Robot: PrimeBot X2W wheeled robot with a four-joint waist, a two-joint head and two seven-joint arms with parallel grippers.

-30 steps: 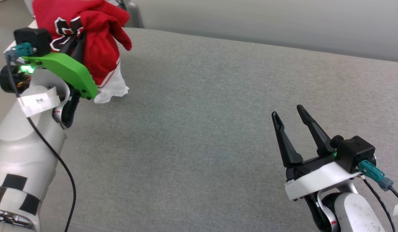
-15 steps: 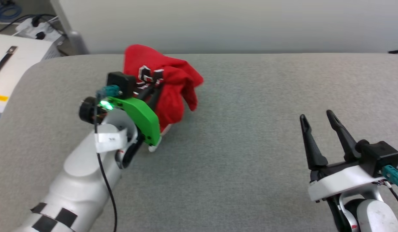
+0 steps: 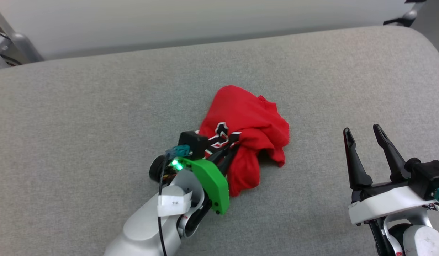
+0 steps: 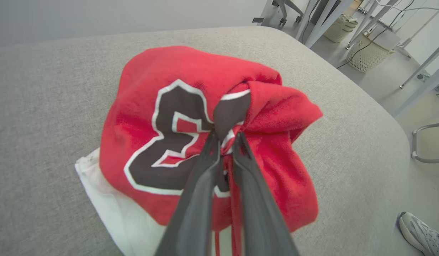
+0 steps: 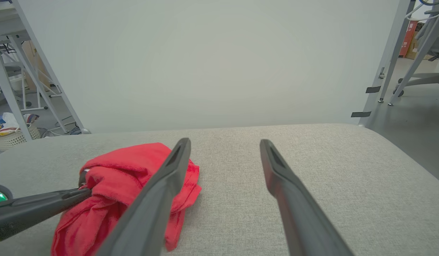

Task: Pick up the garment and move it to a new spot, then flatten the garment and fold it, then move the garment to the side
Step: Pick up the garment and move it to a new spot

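Observation:
The garment [image 3: 248,117], a red jersey T-shirt with black white-outlined lettering, is bunched in a heap on the middle of the grey padded table [image 3: 98,106]. My left gripper [image 3: 233,147] is shut on a fold near the lettering. In the left wrist view the two fingers pinch the red cloth [image 4: 191,81] at the left gripper [image 4: 225,137], and a white sleeve [image 4: 109,202] lies on the table beneath. My right gripper [image 3: 362,131] stands open and empty to the right of the heap. The right wrist view shows the right gripper [image 5: 225,142] with the garment [image 5: 134,160] at its left.
The table's rounded right corner [image 3: 429,46] is near. A pale wall panel [image 5: 205,64] stands behind the table. Metal table legs and wicker baskets [image 4: 369,53] stand on the floor beyond, and a person's shoe [image 4: 418,227] is beside the table.
The camera has swung right. My left arm has carried the garment from the table's far left corner to the middle and lowered it. The right gripper stays open.

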